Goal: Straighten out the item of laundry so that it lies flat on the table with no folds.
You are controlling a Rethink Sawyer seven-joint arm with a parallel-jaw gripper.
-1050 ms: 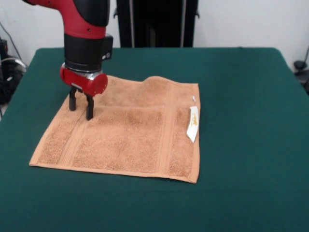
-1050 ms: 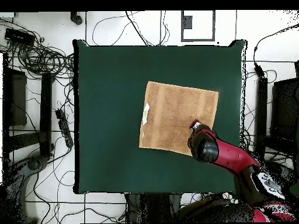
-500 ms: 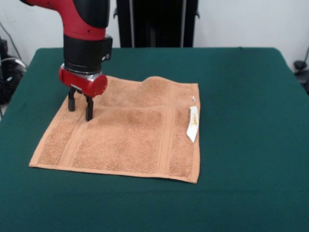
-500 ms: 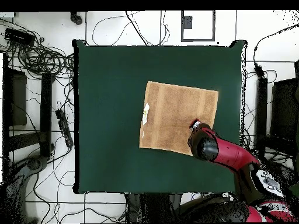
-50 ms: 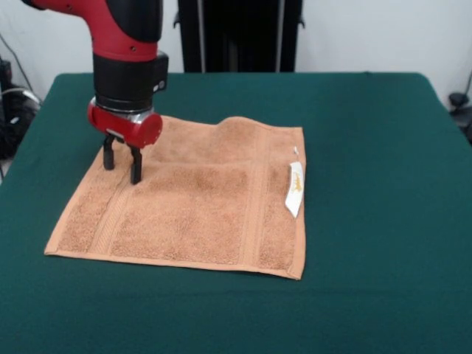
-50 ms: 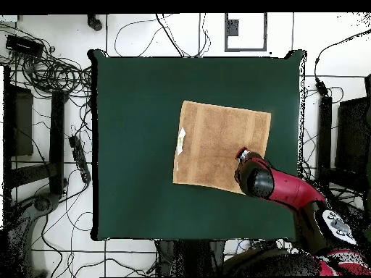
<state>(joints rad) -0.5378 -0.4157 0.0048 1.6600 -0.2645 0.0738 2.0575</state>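
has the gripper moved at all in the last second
Yes, slightly. In the front view the gripper has drifted a little toward the picture's left, judged against the towel's white label; the towel itself has not shifted.

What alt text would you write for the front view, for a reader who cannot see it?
A red and black robot arm holds its open hand over the far left part of an orange-tan towel spread on a dark green table. The towel lies almost flat, with a low bump at its far edge and a small white label at its right edge.
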